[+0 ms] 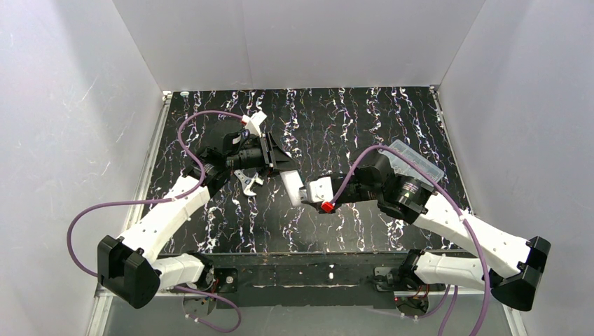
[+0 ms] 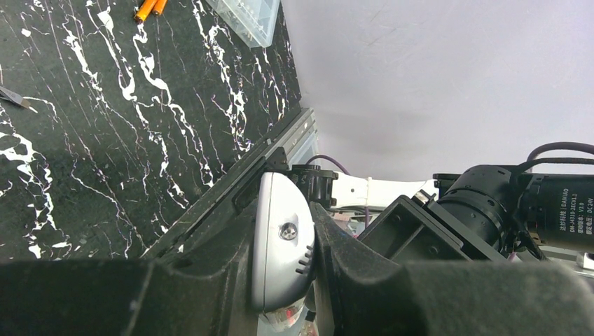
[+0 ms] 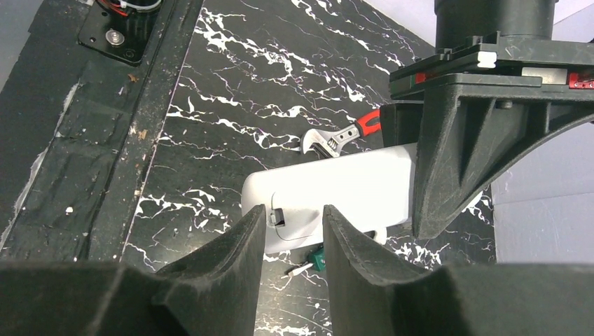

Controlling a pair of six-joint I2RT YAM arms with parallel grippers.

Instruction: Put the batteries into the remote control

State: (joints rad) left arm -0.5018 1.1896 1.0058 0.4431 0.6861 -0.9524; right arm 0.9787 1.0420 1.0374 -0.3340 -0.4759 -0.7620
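The white remote control point(image 1: 291, 187) is held above the table in my left gripper point(image 1: 282, 170), which is shut on its upper end. In the left wrist view the remote's rounded end point(image 2: 277, 259) sits clamped between the fingers of that gripper point(image 2: 287, 231). In the right wrist view the remote's back point(image 3: 350, 185) shows the cover outline and a latch slot point(image 3: 277, 216). My right gripper point(image 3: 293, 213) is open, its tips at the remote's free end with nothing between them; it also shows in the top view point(image 1: 304, 195). Two orange batteries point(image 2: 150, 8) lie on the table far from both grippers.
A clear plastic box point(image 1: 418, 162) sits at the right, next to the batteries point(image 2: 246, 17). A red-handled wrench point(image 3: 341, 137) lies to the left of the remote, also visible in the top view point(image 1: 246, 182). A green-handled screwdriver point(image 3: 315, 261) lies below it. A white fitting point(image 1: 255, 124) lies at the back left.
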